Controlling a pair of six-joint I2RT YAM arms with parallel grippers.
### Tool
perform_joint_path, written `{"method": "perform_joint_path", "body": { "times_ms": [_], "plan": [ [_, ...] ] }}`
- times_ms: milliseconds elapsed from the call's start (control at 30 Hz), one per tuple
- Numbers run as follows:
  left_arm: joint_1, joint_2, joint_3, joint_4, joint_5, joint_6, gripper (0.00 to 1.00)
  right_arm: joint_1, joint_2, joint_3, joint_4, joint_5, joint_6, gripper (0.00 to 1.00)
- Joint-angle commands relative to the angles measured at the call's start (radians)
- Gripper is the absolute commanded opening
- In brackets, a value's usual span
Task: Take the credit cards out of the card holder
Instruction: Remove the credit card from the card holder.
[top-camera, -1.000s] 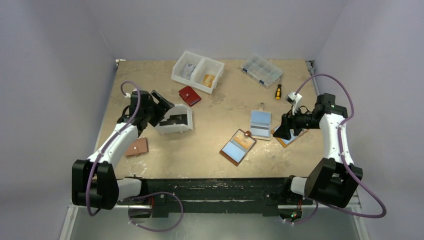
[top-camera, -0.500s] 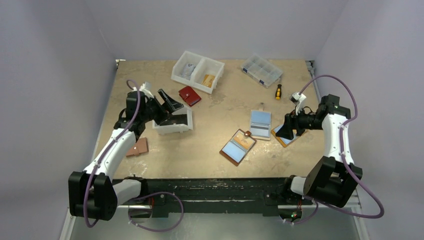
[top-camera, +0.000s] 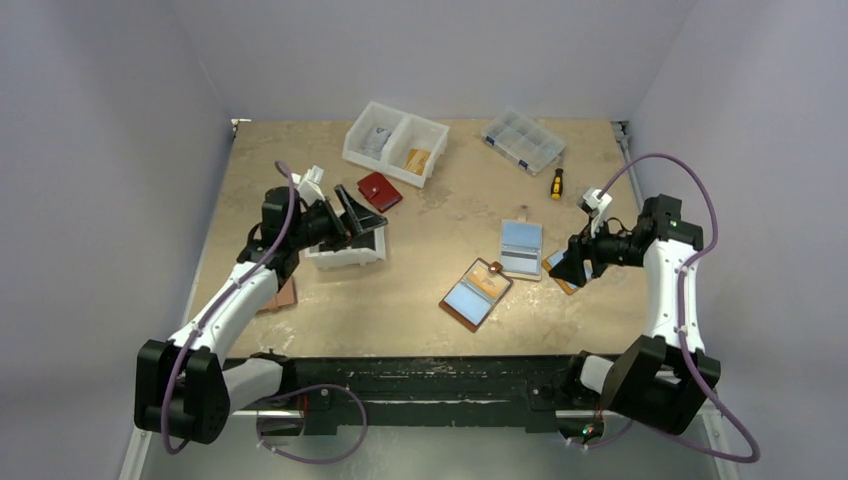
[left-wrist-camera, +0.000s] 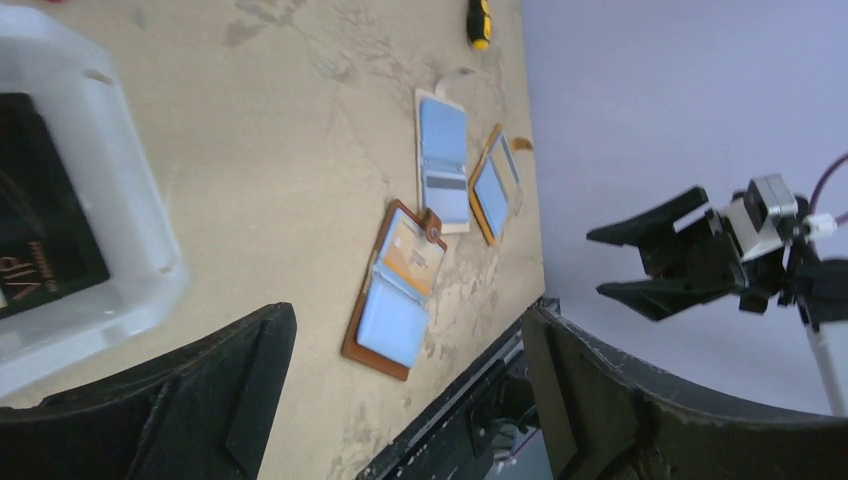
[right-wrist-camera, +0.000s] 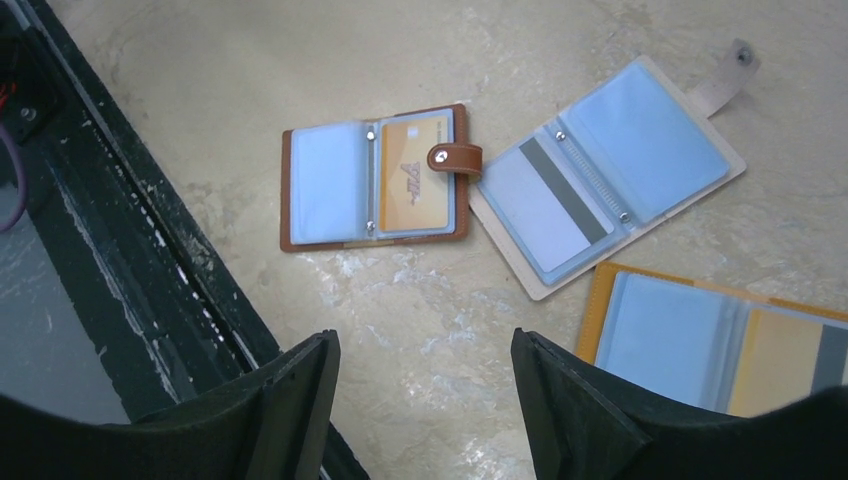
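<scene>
Since the card holder (right-wrist-camera: 375, 178) lies spread open on the bench (right-wrist-camera: 250, 80), pockets up, I judge them easy to reach. My right hand (right-wrist-camera: 422, 338) hangs near it, fingers apart, empty. My left hand (top-camera: 352, 213), likewise apart and empty, hovers by the white tray (top-camera: 345, 257), where one dark card (left-wrist-camera: 40, 235) lies. I count three open holders, one closed red wallet (top-camera: 379, 191).
</scene>
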Motion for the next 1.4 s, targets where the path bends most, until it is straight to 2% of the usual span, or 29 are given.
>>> {"method": "perform_joint_path", "body": {
  "times_ms": [0, 67, 133, 233, 333, 633, 1067, 1367],
  "plan": [
    [-0.140, -0.043, 0.044, 0.055, -0.057, -0.011, 0.90, -0.005, 0.064, 0.037, -0.097, -0.039, -0.168, 0.72],
    [-0.209, -0.042, 0.058, 0.025, -0.140, 0.001, 0.90, -0.005, 0.100, 0.067, -0.147, -0.052, -0.233, 0.72],
    [-0.231, -0.040, 0.050, 0.025, -0.179, -0.013, 0.89, -0.004, 0.130, 0.092, -0.183, -0.059, -0.292, 0.72],
    [-0.232, -0.053, 0.037, 0.037, -0.206, -0.021, 0.89, -0.004, 0.154, 0.116, -0.188, -0.059, -0.278, 0.71],
    [-0.232, -0.060, 0.033, 0.033, -0.235, 0.038, 0.89, -0.004, 0.149, 0.131, -0.189, -0.038, -0.256, 0.72],
    [-0.232, 0.041, 0.025, 0.050, -0.121, 0.168, 0.90, -0.005, 0.133, 0.102, -0.139, -0.007, -0.152, 0.71],
    [-0.232, -0.037, 0.007, -0.049, -0.104, 0.230, 0.90, -0.006, 0.146, 0.098, -0.047, -0.035, -0.023, 0.70],
    [-0.232, 0.048, 0.033, 0.033, -0.049, 0.230, 0.90, -0.004, 0.092, 0.050, -0.018, 0.012, 0.007, 0.70]
  ]
}}
